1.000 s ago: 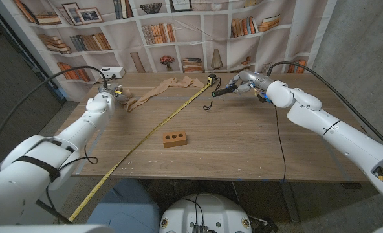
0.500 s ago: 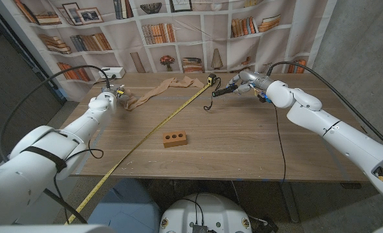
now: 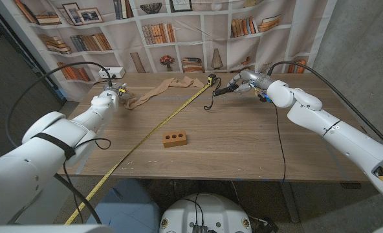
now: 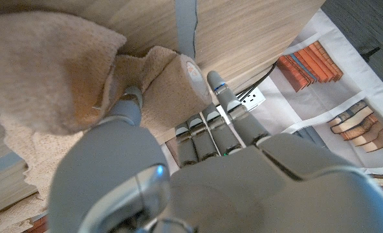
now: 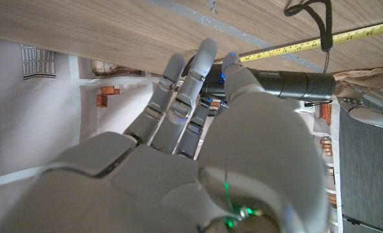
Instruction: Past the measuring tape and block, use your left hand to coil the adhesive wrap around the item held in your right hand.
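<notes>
Item 1, adhesive wrap (image 3: 160, 90): a beige strip lying slack along the far edge of the tabletop, its roll end toward the far left corner. In the left wrist view we see the roll (image 4: 172, 77) with loose cloth bunched beside it.

Item 2, left hand (image 3: 105, 99): at the roll end of the wrap. Its thumb (image 4: 123, 107) presses into the cloth and its fingers (image 4: 207, 123) are curled close together against the roll; we judge this a pinch on the wrap, though a firm hold cannot be confirmed.

Item 3, right hand (image 3: 243, 83): near the far right edge, fingers wrapped around a black cylindrical item (image 3: 222, 91) with a cord loop, raised just above the tabletop.

Item 4, measuring tape (image 3: 154, 130): drawn diagonally from the far edge to the near left edge. Item 5, block (image 3: 175, 138): mid-table, just beside the tape.

Handling note: the hands are well apart. We would secure the roll first, lift it over the tape, keep the strip taut, and hold the item steady while the free end is laid on it.
</notes>
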Action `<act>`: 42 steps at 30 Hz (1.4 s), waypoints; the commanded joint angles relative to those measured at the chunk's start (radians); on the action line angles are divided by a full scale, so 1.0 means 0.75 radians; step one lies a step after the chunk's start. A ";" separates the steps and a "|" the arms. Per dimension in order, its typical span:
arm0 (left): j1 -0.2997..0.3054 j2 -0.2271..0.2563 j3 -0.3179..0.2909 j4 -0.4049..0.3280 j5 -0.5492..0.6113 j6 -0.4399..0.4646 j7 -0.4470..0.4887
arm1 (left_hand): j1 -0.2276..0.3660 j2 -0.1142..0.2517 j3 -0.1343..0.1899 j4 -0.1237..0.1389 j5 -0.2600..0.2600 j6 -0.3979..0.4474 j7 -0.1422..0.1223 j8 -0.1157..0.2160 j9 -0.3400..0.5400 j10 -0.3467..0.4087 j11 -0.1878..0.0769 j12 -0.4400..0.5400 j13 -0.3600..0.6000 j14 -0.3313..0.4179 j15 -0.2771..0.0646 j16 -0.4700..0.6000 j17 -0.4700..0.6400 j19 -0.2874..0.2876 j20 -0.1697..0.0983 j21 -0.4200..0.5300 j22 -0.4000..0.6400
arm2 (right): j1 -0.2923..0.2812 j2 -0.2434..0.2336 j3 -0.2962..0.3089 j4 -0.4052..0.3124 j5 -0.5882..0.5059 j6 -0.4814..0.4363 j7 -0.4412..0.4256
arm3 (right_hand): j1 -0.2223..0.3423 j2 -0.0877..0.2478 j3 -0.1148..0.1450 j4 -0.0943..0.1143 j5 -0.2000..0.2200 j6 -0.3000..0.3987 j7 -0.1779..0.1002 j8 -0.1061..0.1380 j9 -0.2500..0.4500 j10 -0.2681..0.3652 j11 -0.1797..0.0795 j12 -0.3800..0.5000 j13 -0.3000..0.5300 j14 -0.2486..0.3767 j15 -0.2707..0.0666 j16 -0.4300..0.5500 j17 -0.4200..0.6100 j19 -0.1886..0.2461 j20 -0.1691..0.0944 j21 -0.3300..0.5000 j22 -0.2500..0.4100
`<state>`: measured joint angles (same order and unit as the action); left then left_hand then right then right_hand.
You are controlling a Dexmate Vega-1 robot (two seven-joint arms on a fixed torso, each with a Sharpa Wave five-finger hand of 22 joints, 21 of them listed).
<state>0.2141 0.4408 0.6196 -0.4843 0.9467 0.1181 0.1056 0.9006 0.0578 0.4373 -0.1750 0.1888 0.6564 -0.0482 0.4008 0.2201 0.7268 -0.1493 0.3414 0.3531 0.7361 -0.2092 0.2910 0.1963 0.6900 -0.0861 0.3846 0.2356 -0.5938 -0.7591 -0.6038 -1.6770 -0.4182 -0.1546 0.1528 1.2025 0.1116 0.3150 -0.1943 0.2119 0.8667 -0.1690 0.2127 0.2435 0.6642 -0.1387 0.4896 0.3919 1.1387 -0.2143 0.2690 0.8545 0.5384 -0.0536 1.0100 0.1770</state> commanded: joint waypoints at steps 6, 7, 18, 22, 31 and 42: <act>-0.061 -0.034 0.123 0.147 -0.082 -0.042 0.039 | 0.272 0.076 0.007 -0.021 0.034 0.204 -0.027 0.097 0.063 0.135 -0.033 0.055 0.069 0.177 -0.021 0.133 0.109 0.051 0.002 0.154 0.117 | 0.009 0.008 -0.001 0.014 0.000 0.007 -0.010 | -0.001 0.013 0.056 0.048 0.007 0.113 0.097 0.007 0.006 0.428 -0.024 0.003 0.168 0.002 -0.029 -0.010 0.004 -0.005 -0.096 0.007 0.002; -0.064 -0.035 0.129 0.152 -0.095 -0.043 0.041 | 0.372 0.071 -0.018 -0.017 0.036 0.192 -0.024 0.124 0.096 0.126 -0.028 0.081 0.117 0.208 -0.027 0.176 0.173 0.047 0.010 0.226 0.178 | 0.008 0.007 0.000 0.013 0.000 0.008 -0.011 | 0.000 0.012 0.055 0.047 0.007 0.112 0.096 0.007 0.006 0.432 -0.025 0.004 0.168 0.002 -0.029 -0.010 0.004 -0.004 -0.096 0.007 0.002; -0.024 0.024 0.135 0.071 -0.261 -0.132 0.113 | 0.672 0.101 -0.065 -0.008 0.030 0.207 0.022 0.252 0.238 0.128 0.013 0.177 0.272 0.273 -0.037 0.223 0.307 0.017 -0.024 0.468 0.321 | -0.004 -0.004 0.012 -0.016 -0.003 -0.007 -0.023 | 0.001 0.012 0.056 0.046 0.007 0.113 0.095 0.006 0.006 0.430 -0.026 0.001 0.169 0.002 -0.029 -0.012 0.006 -0.007 -0.097 0.010 0.001; 0.090 0.091 0.055 -0.150 -0.241 -0.073 0.130 | 0.699 0.101 -0.071 -0.004 0.012 0.215 0.027 0.279 0.264 0.094 0.009 0.176 0.294 0.298 -0.039 0.201 0.289 0.002 -0.056 0.515 0.348 | -0.005 -0.005 0.015 -0.021 -0.001 -0.007 -0.027 | 0.001 0.013 0.057 0.046 0.007 0.114 0.095 0.007 0.007 0.427 -0.024 0.000 0.172 0.000 -0.028 -0.014 0.006 -0.007 -0.097 0.011 0.001; 0.232 0.147 -0.124 -0.409 -0.272 -0.052 0.089 | 0.747 0.093 -0.075 -0.003 0.007 0.264 0.038 0.325 0.286 0.140 0.021 0.190 0.296 0.328 -0.029 0.191 0.304 -0.045 -0.046 0.586 0.391 | -0.001 -0.004 0.018 -0.028 0.000 -0.007 -0.034 | 0.002 0.011 0.056 0.045 0.007 0.114 0.095 0.007 0.007 0.429 -0.026 0.000 0.174 0.003 -0.030 -0.014 0.006 -0.009 -0.098 0.013 0.001; 0.396 0.219 -0.253 -0.716 -0.240 -0.030 0.081 | 0.758 0.092 -0.077 0.005 -0.001 0.278 0.049 0.332 0.273 0.145 0.025 0.175 0.272 0.334 -0.025 0.171 0.309 -0.067 -0.040 0.639 0.414 | -0.009 -0.006 0.027 -0.042 0.009 -0.003 -0.050 | 0.001 0.011 0.056 0.046 0.006 0.113 0.094 0.006 0.007 0.431 -0.029 -0.004 0.172 0.000 -0.028 -0.017 0.008 -0.013 -0.099 0.014 0.001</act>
<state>0.4004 0.5534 0.5359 -0.8021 0.7645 0.0706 0.1787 1.2565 -0.1037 0.3774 -0.1760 0.1884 0.7864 -0.0284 0.6285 0.4145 0.8281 -0.1344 0.4797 0.5581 0.9190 -0.1749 0.4218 0.4248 0.6426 -0.1179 0.8534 0.5411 -0.5952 -0.7614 -0.5904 -1.6960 -0.4174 -0.1586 0.1263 1.2014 0.1120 0.3150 -0.1943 0.2107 0.8683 -0.1705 0.2111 0.2435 0.6677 -0.1421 0.4822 0.3920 1.1387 -0.2141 0.2586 0.8547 0.5332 -0.0483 1.0174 0.1771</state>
